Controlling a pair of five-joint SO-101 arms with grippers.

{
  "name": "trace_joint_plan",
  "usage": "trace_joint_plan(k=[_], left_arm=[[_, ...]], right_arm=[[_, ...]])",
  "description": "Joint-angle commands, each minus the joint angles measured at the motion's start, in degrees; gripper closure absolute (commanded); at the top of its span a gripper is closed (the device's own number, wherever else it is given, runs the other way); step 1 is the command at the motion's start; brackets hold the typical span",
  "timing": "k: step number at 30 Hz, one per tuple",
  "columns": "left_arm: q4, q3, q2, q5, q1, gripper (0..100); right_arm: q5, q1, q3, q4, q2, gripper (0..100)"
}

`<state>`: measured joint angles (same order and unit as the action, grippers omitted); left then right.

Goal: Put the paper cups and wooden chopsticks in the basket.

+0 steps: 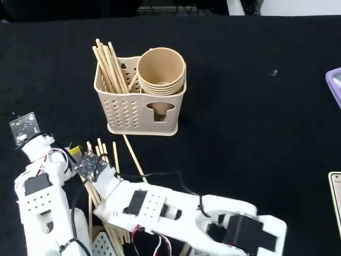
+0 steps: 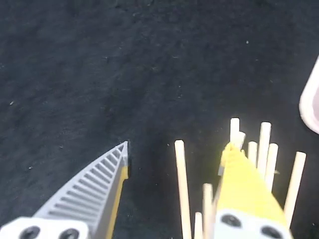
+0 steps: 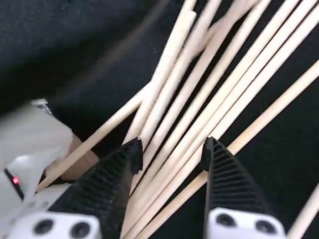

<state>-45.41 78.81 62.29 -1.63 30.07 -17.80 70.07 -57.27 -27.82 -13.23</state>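
Black cloth covers the table (image 1: 256,106). At upper centre-left of the high view, the basket (image 1: 133,114) already holds stacked cups (image 1: 161,72) and some chopsticks (image 1: 109,66). Loose chopsticks (image 1: 133,156) lie below it, at lower left. Our right gripper (image 3: 172,147) stands spread over several of them, and the left gripper (image 2: 172,149) gapes beside their ends. We judge them light, stiff and slippery, best pinched mid-length.

A black cloth covers the surface (image 1: 256,133) edge to edge, evenly lit. At 3 o'clock a lilac tray corner (image 1: 334,84) pokes in, with a pale flat card (image 1: 336,193) below it (cut off by the frame). A white strip of wall (image 1: 298,6) shows at 1 o'clock.
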Motion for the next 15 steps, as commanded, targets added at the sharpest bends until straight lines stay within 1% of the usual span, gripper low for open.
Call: trace_joint_plan(k=[1,7,15], left_arm=[[0.88,-0.75,0.79,-0.35,1.01,71],[0.88,-0.84,0.79,-0.35,1.01,71],[0.88,-0.84,0.79,-0.35,0.92,71]], right_arm=[[-0.70,0.70,3.56,2.29,2.51,80.3],[-0.62,-4.31,3.74,1.67,4.26,80.8],[-0.09,-10.11,6.02,-12.40,4.26,80.8]])
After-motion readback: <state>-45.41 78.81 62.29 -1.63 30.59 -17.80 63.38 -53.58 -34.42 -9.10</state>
